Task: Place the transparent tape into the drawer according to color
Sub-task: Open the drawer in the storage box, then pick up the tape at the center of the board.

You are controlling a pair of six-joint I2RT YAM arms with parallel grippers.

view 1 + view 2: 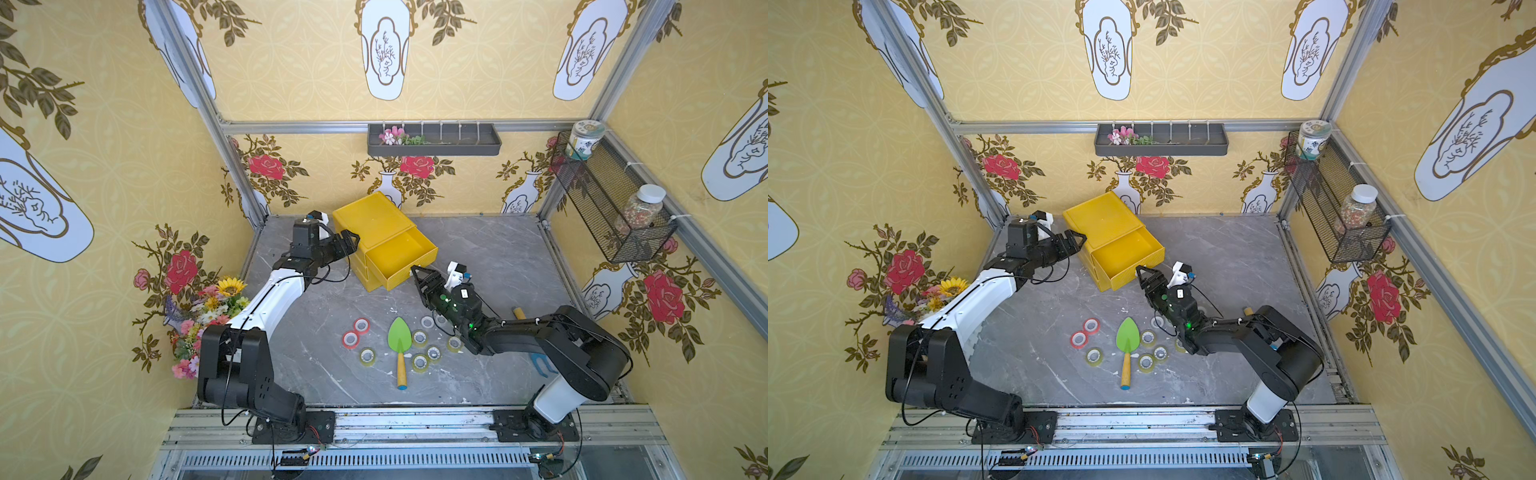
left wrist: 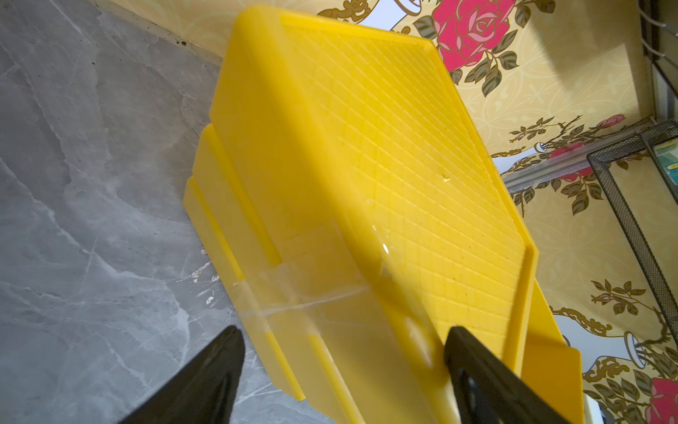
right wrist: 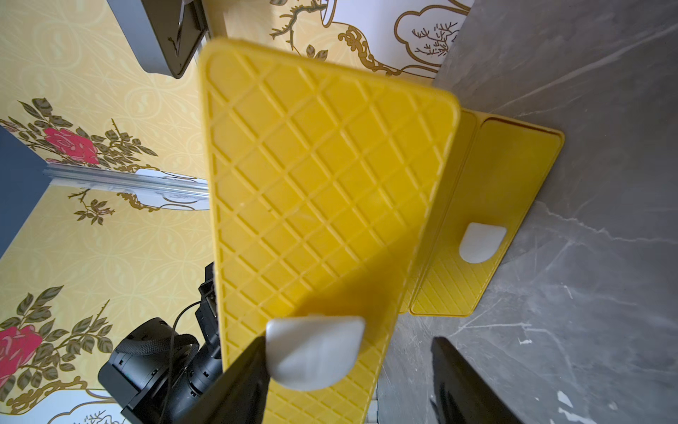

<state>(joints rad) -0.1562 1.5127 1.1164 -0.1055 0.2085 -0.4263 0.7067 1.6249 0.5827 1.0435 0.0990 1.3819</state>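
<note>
The left gripper (image 1: 352,243), jaws open, sits beside the yellow drawer box (image 1: 372,218), likely to stop it sliding. The right gripper (image 1: 415,272), jaws open too, is at its pulled-out drawer (image 1: 405,277). The tape rolls (image 1: 419,338) lie in front of the box.

Bright, even light from above. Soft shadows under arms (image 1: 270,299) on grey table (image 1: 498,257). Top views sharp; walls (image 1: 104,166) bow at edges. Wrist views: small glare on yellow drawer unit (image 2: 367,147); white handle (image 3: 315,352) blurred, shadow across drawer front (image 3: 312,183).

Left tool (image 1: 354,243) spread wide; right tool (image 1: 415,272) jaws parted.
</note>
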